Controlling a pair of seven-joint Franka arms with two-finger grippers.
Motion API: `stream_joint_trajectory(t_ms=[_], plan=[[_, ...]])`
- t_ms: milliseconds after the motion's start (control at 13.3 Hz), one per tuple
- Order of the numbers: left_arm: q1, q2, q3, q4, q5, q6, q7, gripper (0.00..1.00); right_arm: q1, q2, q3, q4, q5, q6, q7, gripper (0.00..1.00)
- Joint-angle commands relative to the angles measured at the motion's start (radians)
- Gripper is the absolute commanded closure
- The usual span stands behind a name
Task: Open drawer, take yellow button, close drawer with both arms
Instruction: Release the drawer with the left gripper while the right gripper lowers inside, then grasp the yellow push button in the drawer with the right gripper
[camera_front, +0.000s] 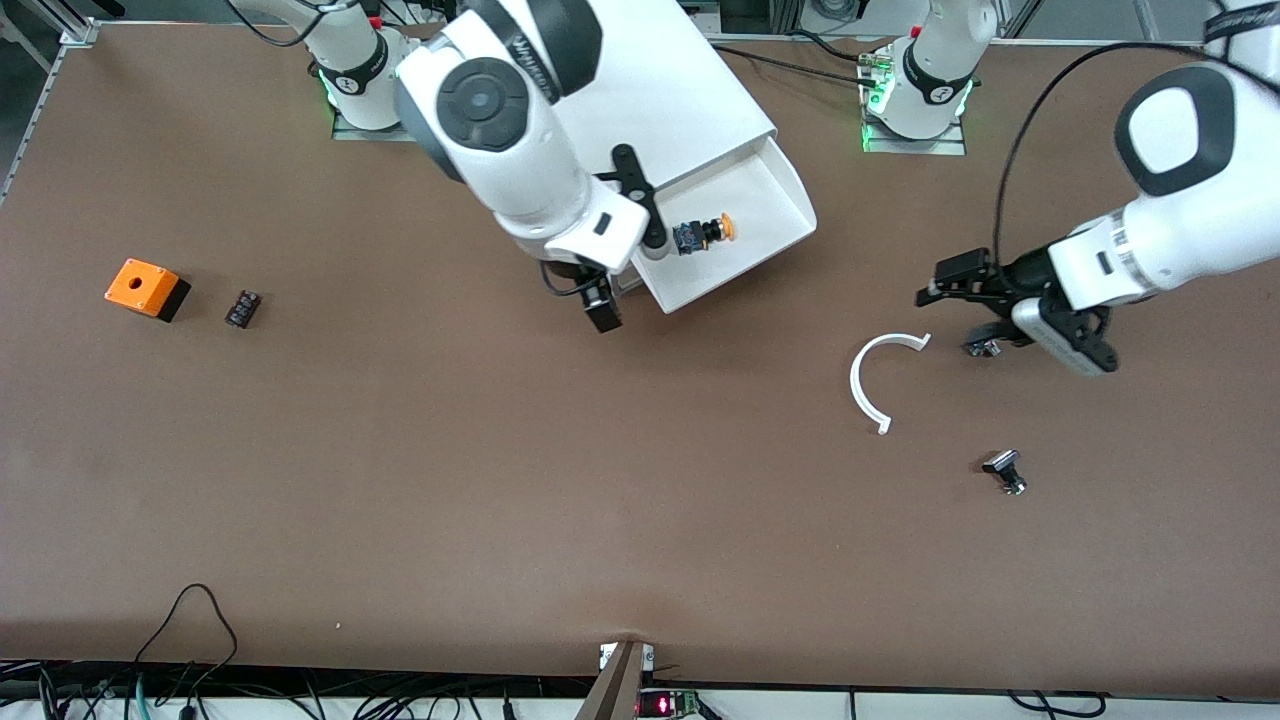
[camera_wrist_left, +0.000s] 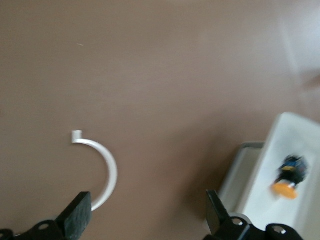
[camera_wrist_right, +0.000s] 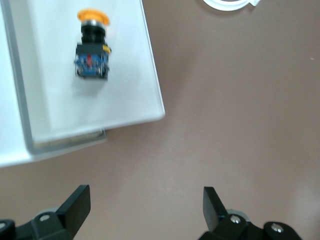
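While both grippers hover released above the brown table (camera_front: 500, 480), the drawer (camera_front: 770, 215) stands open.

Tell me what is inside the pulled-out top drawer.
The drawer holds one button lying on its side, orange cap toward the drawer's right side wall. The rest of the visible tray floor is bare white. The right arm covers part of the tray, so anything there cannot be seen.

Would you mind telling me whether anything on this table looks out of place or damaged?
A thin white plastic arc lies loose on the brown table, nearer the front camera than the open white tray drawer, resembling a broken-off part.
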Motion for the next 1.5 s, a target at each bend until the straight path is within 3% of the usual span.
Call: stream_joint_trajectory(t_ms=[0, 300, 451, 601, 901, 1126, 1427], plan=[[-0.007, -0.017, 0.001, 0.170, 0.210, -0.180, -0.045, 0.00, 0.047, 0.043, -0.014, 0.059, -0.017, -0.026, 0.053, 0.00], [-0.015, -0.023, -0.004, 0.292, 0.327, -0.331, -0.137, 0.00, 0.099, 0.046, -0.012, 0.058, -0.020, -0.034, 0.102, 0.00], [-0.024, -0.025, -0.014, 0.289, 0.388, -0.333, -0.169, 0.00, 0.139, 0.072, -0.029, 0.059, -0.020, -0.022, 0.154, 0.00], [-0.027, -0.023, -0.014, 0.286, 0.404, -0.337, -0.191, 0.00, 0.210, 0.094, -0.089, 0.061, -0.020, 0.000, 0.200, 0.00], [-0.027, -0.020, -0.013, 0.274, 0.422, -0.354, -0.419, 0.00, 0.264, 0.100, -0.109, 0.055, -0.023, 0.001, 0.270, 0.00], [-0.025, -0.022, -0.011, 0.272, 0.422, -0.357, -0.426, 0.00, 0.320, 0.101, -0.173, 0.054, -0.020, -0.011, 0.267, 0.00], [-0.024, -0.020, -0.011, 0.272, 0.425, -0.357, -0.410, 0.00, 0.325, 0.133, -0.174, 0.051, -0.020, -0.002, 0.315, 0.00]])
